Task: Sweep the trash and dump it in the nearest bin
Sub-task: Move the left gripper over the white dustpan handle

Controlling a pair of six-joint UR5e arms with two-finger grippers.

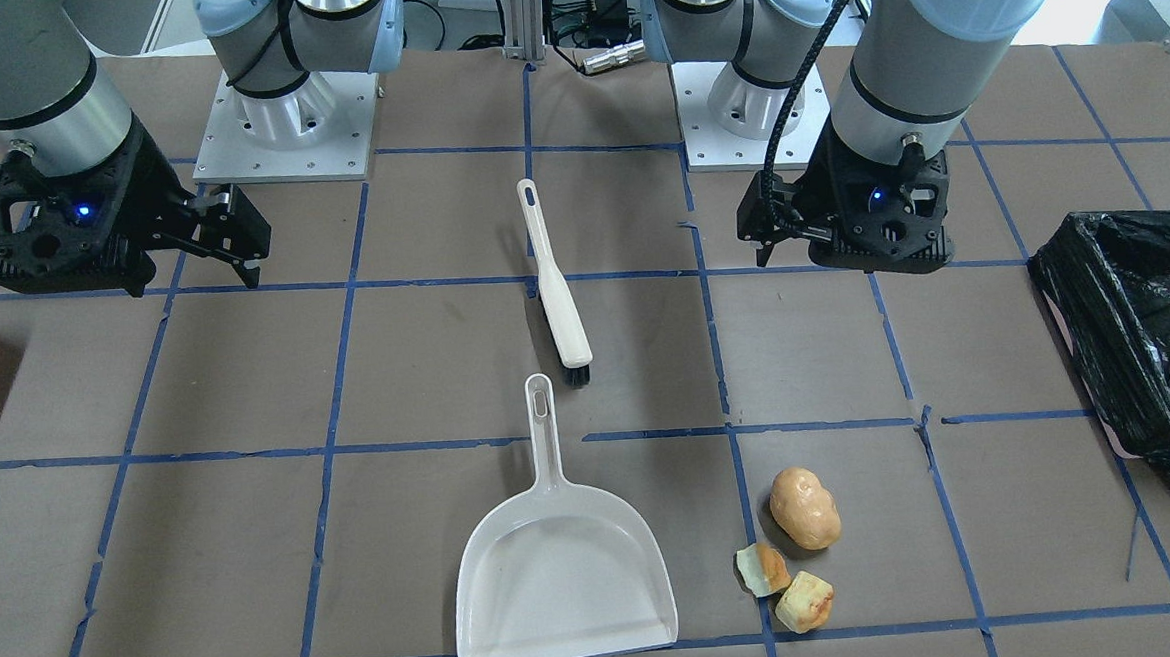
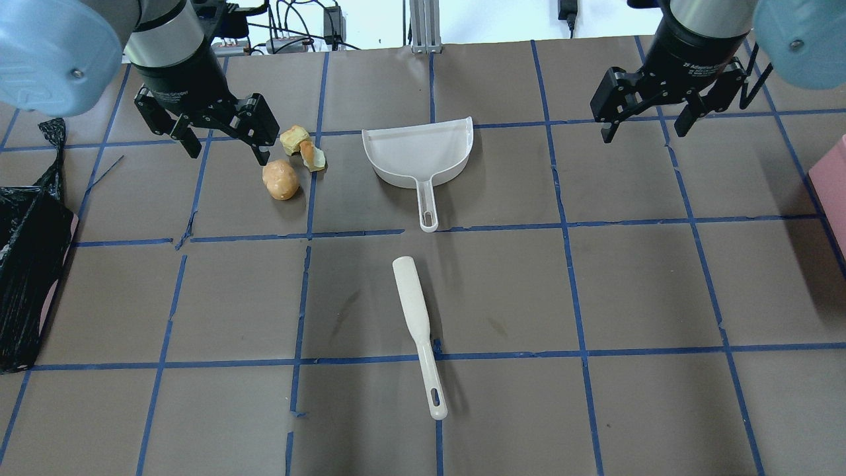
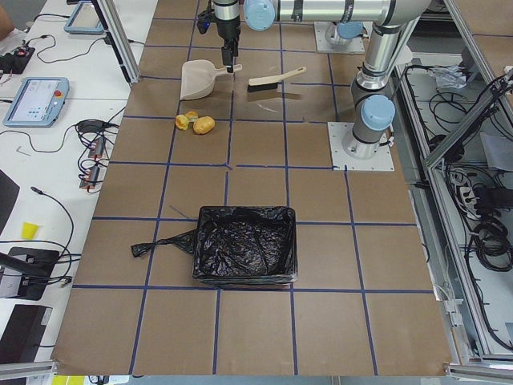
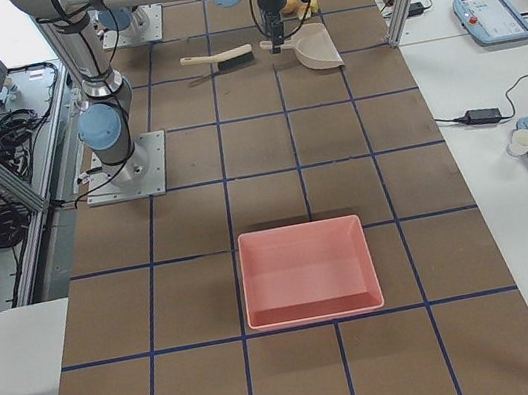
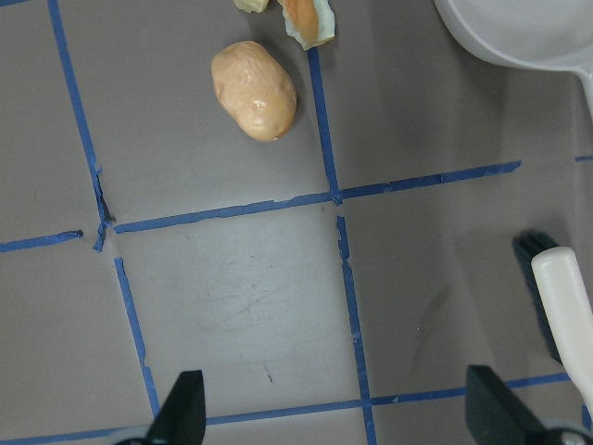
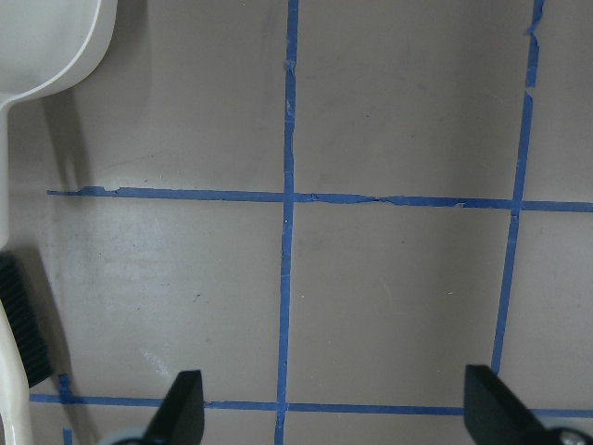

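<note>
Hovering: left fingers (image 2: 259, 135), right fingers (image 2: 603, 116) spread wide, empty; right wrist lettering (image 2: 694, 66) blurred, perhaps "2F Adaptive".

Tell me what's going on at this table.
Nothing is being handled yet. Both arms hover over the table, with the left claw and the right claw open and empty. The brush and dustpan lie untouched in the middle. The trash, three lumps, sits beside the dustpan on the robot's left, close to the left claw. The black-lined bin stands at the table's left end.
</note>
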